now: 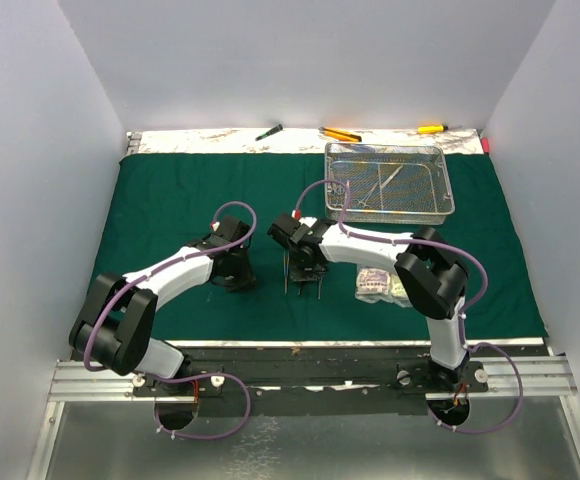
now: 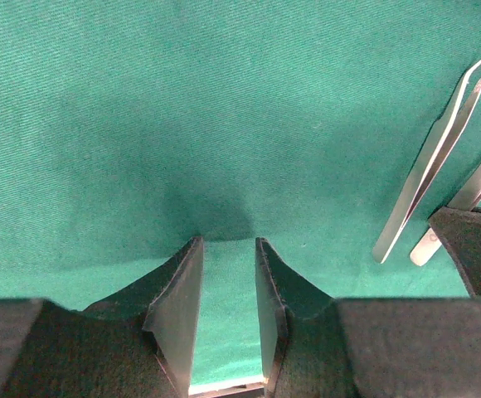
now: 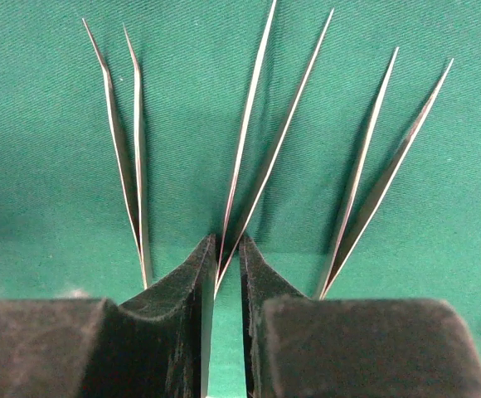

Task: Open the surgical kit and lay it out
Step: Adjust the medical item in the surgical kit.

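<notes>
On the table, a dark green cloth (image 1: pixel 170 200) lies spread flat from the near edge almost to the far one. Wire-mesh tray (image 1: pixel 385 146) sits on the cloth at far right, upright, with thin steel instruments (image 1: pixel 375 188) inside, too small to tell apart. Clear packets (image 1: pixel 380 283) lie on the cloth near the right arm's elbow, well apart from the tray.

Three tweezers lie side by side on the cloth at centre, joined ends toward the arms and tips fanned away: left tweezers (image 3: pixel 137 236), middle tweezers (image 3: pixel 233 207), right tweezers (image 3: pixel 333 267). None touches another.

Right gripper (image 3: pixel 226 240) is down at the cloth, and its fingers (image 3: pixel 195 282) straddle the joined end of the middle tweezers. The gap between them is narrow, with a sliver of cloth showing through. The joined end sits close against the left-hand finger. Whether the jaws are pinching it cannot be told.

Left gripper (image 2: pixel 228 242) is low over bare cloth, just to the left of the tweezers. Its fingers (image 2: pixel 182 290) stand apart, with only green cloth between them and nothing held. In the left wrist view two of the tweezers show at the right edge, one partly hidden behind a dark body.

On the silver strip beyond the cloth's far edge lie a green-handled tool (image 1: pixel 268 131), an orange-handled tool (image 1: pixel 340 133) and a yellow-handled tool (image 1: pixel 432 128), spaced out in a row.
</notes>
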You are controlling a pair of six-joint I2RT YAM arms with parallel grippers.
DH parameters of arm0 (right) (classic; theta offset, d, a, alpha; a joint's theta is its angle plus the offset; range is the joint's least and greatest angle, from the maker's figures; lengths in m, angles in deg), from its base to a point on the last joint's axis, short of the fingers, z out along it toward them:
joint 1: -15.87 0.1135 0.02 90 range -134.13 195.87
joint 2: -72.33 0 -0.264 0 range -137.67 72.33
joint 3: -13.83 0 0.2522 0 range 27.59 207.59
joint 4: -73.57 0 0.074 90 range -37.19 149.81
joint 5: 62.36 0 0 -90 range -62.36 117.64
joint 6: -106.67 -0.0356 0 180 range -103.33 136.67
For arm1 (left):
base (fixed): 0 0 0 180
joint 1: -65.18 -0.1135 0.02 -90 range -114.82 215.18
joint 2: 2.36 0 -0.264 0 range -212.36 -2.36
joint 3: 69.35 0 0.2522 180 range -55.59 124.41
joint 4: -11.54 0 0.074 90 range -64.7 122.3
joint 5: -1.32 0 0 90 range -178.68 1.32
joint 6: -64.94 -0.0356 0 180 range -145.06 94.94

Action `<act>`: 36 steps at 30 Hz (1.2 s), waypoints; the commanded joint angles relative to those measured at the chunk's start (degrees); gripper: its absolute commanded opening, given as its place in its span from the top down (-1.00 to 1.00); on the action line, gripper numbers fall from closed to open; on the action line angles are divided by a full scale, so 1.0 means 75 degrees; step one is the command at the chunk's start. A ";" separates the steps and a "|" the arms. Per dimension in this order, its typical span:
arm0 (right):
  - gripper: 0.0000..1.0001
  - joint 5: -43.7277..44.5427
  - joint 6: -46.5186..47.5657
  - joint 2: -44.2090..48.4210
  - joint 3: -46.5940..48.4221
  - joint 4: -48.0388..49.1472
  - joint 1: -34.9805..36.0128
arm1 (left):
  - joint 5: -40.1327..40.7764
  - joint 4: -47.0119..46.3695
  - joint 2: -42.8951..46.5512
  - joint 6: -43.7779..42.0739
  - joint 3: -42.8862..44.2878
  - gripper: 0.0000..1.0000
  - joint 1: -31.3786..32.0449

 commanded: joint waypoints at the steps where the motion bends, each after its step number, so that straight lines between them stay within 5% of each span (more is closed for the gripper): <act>1: 0.67 -0.0304 0.0092 -0.0055 -0.0222 -0.0273 0.0065 | 0.0281 0.0240 -0.0084 0.0047 -0.0217 0.34 -0.0017; 11: 0.78 -0.0393 0.0389 0.0100 -0.0542 -0.0394 0.0065 | 0.0261 0.0240 -0.0195 0.0089 -0.0074 0.34 -0.0017; 18: 0.27 -0.0036 0.0447 0.0380 0.0117 -0.0969 0.0060 | 0.0234 0.0340 -0.0192 0.0107 0.0143 0.34 -0.0017; 22: 0.21 0.0424 0.0440 0.0766 0.0736 -0.1466 -0.0209 | 0.0388 0.0592 -0.0142 0.0063 0.0475 0.34 -0.0020; 30: 0.19 0.1269 0.1250 0.1361 0.1551 -0.1365 -0.2214 | 0.1102 0.0978 -0.0084 -0.0257 0.1532 0.32 -0.0071; 36: 0.17 0.1123 0.2055 0.0589 0.2499 -0.0648 -0.4329 | 0.1470 0.0981 -0.0540 -0.0776 0.2580 0.24 -0.0223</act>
